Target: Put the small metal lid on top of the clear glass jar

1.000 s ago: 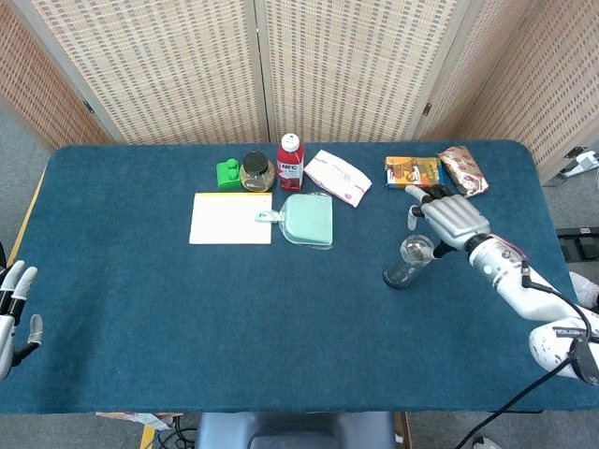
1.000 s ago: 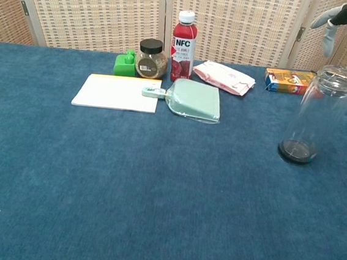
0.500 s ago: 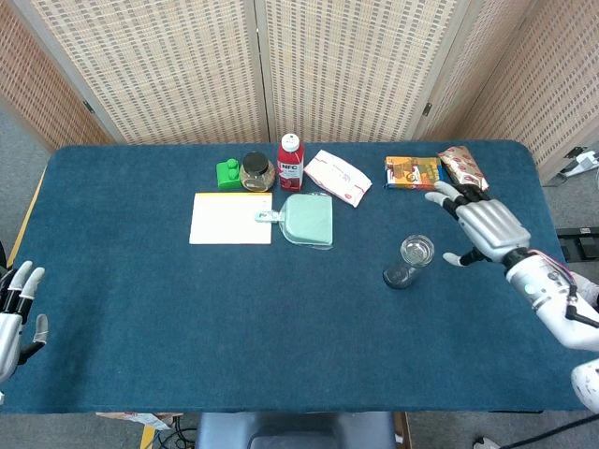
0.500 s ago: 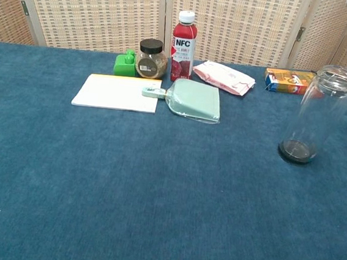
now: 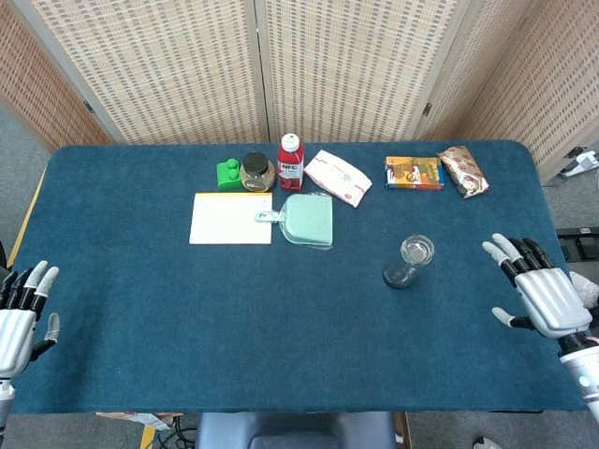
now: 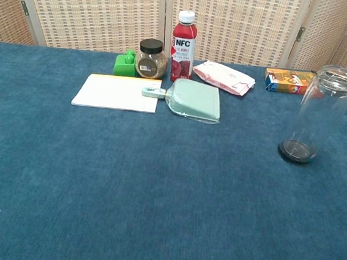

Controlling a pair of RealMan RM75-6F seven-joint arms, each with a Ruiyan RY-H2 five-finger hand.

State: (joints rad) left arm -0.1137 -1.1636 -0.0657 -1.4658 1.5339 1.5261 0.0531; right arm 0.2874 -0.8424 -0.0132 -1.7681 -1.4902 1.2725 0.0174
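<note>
The tall clear glass jar [image 5: 410, 260] stands upright on the blue table, right of centre; the chest view shows the jar [image 6: 319, 113] at the right. No lid lies on its mouth, and in the chest view the rim [image 6: 340, 75] looks open. My right hand [image 5: 543, 297] hovers near the table's right front edge, well clear of the jar, fingers spread and empty. My left hand [image 5: 21, 318] is off the left front corner, fingers apart, holding nothing. Neither hand shows in the chest view.
At the back stand a red NFC bottle [image 5: 290, 162], a dark-lidded spice jar [image 5: 255, 172] and a green block [image 5: 226, 174]. A white pad [image 5: 231, 218] and a mint dustpan [image 5: 306, 221] lie in front. A pink-white packet [image 5: 337, 177], an orange box [image 5: 413, 172] and a snack bag [image 5: 463, 170] lie further right.
My right hand has drawn back from just above the jar to the right front edge, fingers spreading. The jar stays upright. My left hand has lowered slightly.
</note>
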